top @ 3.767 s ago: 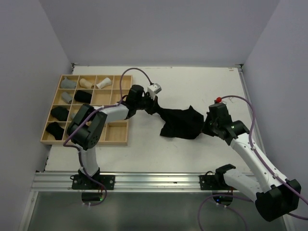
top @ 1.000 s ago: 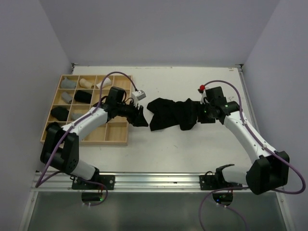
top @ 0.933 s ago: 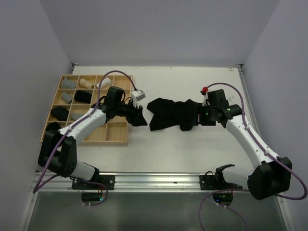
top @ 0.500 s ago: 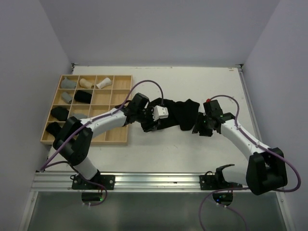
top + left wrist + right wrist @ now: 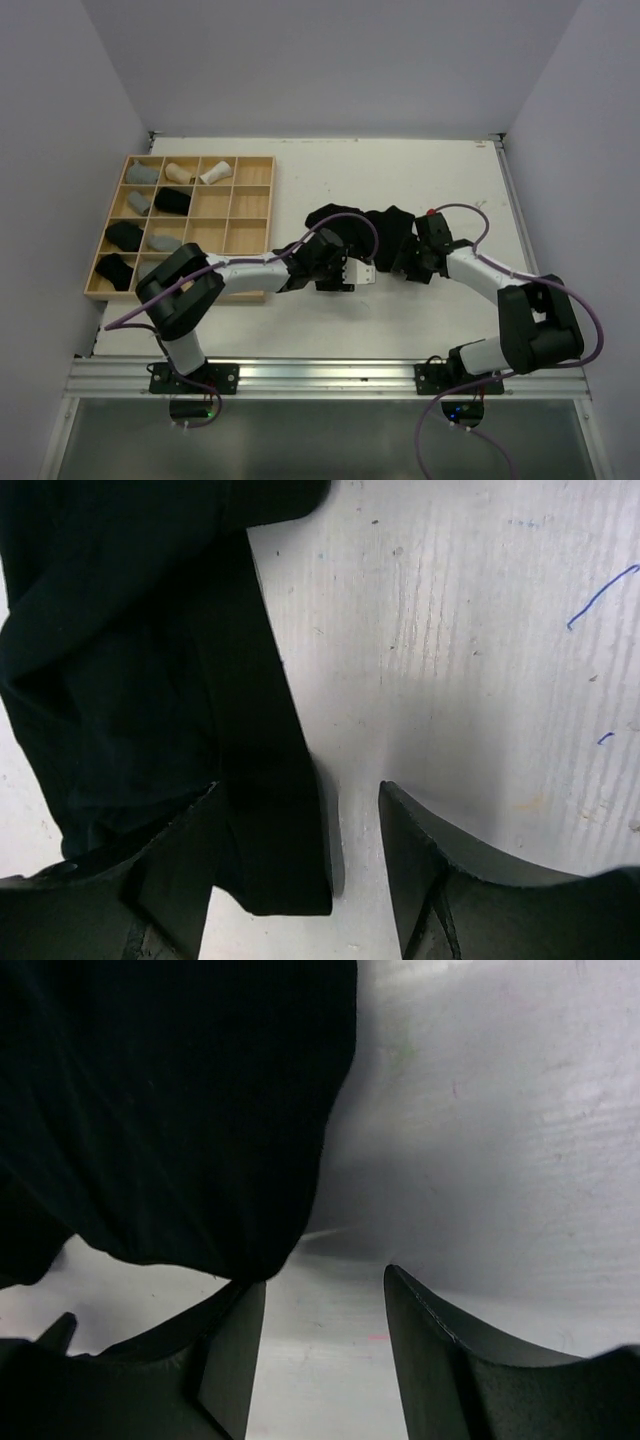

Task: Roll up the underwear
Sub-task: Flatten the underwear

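Note:
A black underwear (image 5: 362, 228) lies crumpled on the white table, a limp cloth at the centre. My left gripper (image 5: 343, 272) sits at its near left edge. In the left wrist view that gripper (image 5: 300, 875) is open, and a flap of the black underwear (image 5: 150, 660) reaches down beside the left finger (image 5: 175, 880), partly into the gap. My right gripper (image 5: 408, 262) is at the cloth's near right edge. In the right wrist view it (image 5: 322, 1355) is open over bare table, with the underwear (image 5: 170, 1110) just beyond the left finger (image 5: 230, 1350).
A wooden grid tray (image 5: 273, 200) stands at the left. It holds several rolled garments: grey (image 5: 142, 172), beige (image 5: 180, 172), white (image 5: 214, 172) and black (image 5: 172, 199) ones. The table's right edge (image 5: 515, 220) meets the wall.
Both grippers have come in low to the cloth's near edge, the left one from the left side, the right one slightly leftward. The cloth is more bunched. Both jaws have gone from shut to well open.

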Robot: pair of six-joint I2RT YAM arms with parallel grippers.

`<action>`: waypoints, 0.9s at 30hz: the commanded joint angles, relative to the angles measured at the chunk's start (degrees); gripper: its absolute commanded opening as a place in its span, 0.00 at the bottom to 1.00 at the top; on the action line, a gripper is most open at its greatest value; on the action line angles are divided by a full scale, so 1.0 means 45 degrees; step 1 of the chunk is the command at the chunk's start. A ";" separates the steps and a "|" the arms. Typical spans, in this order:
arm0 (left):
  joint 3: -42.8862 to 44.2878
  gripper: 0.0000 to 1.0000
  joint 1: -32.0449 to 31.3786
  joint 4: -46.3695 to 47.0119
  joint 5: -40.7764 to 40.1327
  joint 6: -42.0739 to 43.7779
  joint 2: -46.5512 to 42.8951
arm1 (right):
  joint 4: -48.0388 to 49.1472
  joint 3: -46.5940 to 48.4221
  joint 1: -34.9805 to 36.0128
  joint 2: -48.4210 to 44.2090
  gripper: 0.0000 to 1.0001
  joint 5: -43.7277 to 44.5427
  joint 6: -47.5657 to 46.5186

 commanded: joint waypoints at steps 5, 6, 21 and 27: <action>0.0187 0.63 -0.0326 0.1580 -0.2675 0.1318 0.1042 | 0.0815 0.0351 -0.0038 0.0215 0.55 0.0711 -0.0025; 0.0265 0.56 -0.0326 0.1599 -0.2928 0.1299 0.1120 | 0.0795 0.0351 -0.0038 0.0176 0.55 0.0713 -0.0161; 0.3092 0.00 0.2229 -0.3221 0.0677 -0.1277 -0.2259 | -0.0649 0.1132 -0.0233 -0.1913 0.57 0.1709 -0.2152; 0.6236 0.00 0.4262 -0.6874 0.3121 -0.3367 -0.0269 | -0.0223 0.1152 -0.0213 -0.2208 0.56 0.0576 -0.3227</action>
